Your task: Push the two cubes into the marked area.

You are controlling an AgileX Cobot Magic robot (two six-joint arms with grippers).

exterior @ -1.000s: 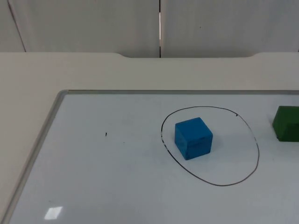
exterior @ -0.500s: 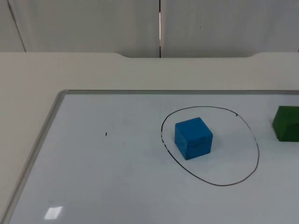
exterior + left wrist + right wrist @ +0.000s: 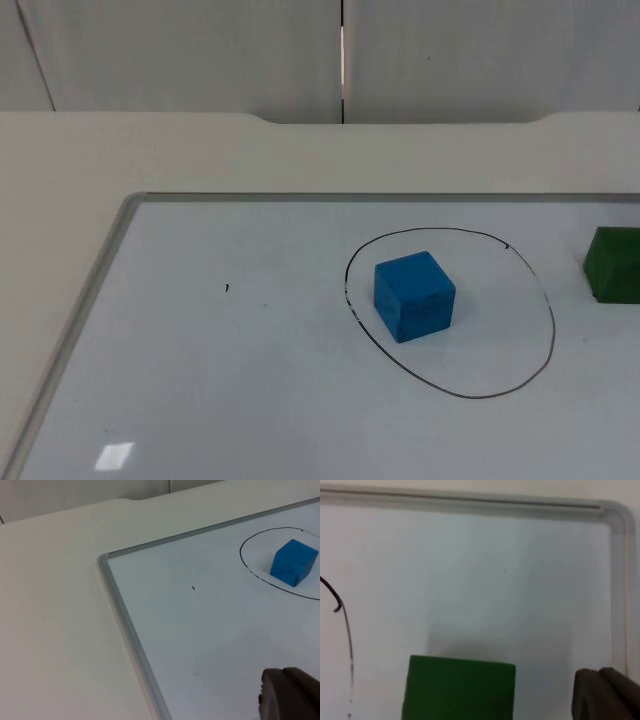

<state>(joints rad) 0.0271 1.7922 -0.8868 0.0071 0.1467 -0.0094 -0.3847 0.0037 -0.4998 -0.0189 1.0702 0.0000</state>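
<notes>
A blue cube (image 3: 414, 296) sits inside the hand-drawn black oval (image 3: 552, 330) on the whiteboard, toward the oval's left side. The green cube (image 3: 614, 264) rests outside the oval, to its right, at the picture's edge. In the left wrist view the blue cube (image 3: 293, 563) lies far ahead of my left gripper (image 3: 290, 695), which hangs over the bare board. In the right wrist view the green cube (image 3: 460, 690) is close in front of my right gripper (image 3: 605, 695), slightly to its side, with a piece of the oval line (image 3: 347, 640) beyond.
The whiteboard's grey metal frame (image 3: 90, 290) runs along the left and far sides; its corner (image 3: 103, 559) is in the left wrist view and another corner (image 3: 615, 515) in the right wrist view. A beige table (image 3: 150, 150) surrounds the board, ending at the partition wall.
</notes>
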